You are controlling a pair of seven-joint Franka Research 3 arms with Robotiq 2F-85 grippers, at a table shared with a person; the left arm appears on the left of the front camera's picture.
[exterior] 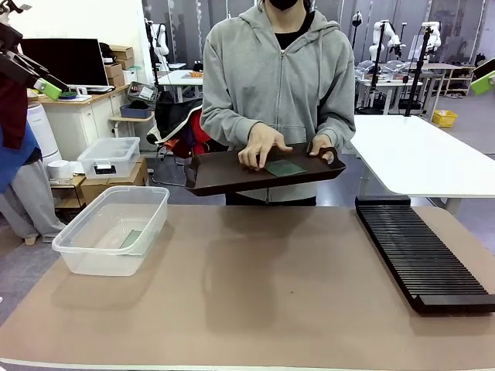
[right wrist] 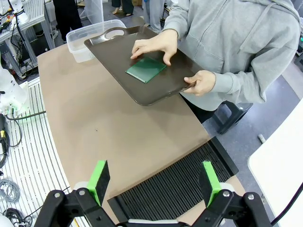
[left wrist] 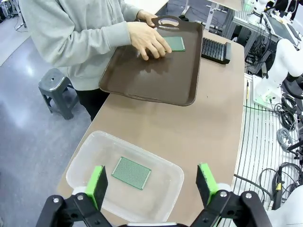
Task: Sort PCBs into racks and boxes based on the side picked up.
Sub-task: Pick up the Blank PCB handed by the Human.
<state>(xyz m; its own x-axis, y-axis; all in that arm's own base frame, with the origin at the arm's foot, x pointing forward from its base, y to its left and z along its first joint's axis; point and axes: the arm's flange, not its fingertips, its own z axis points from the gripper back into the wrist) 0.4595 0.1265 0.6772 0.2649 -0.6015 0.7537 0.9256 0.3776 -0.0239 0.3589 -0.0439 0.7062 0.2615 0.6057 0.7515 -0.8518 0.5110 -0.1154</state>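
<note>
Right now I see one thin square green board [left wrist: 131,172] flat inside the clear plastic tub [left wrist: 87,153], a second green board [right wrist: 146,69] on the person's dark brown tray [right wrist: 113,52], left fingers [left wrist: 97,183] and right fingers [right wrist: 100,178] released.

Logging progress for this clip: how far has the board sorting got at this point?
Done: one green board lies flat in the clear tub. In hand: the person holds the brown tray, one hand at the second board on it. Left: that board awaits sorting; the black rack holds none, and the left gripper and right gripper are open, holding nothing.
</note>
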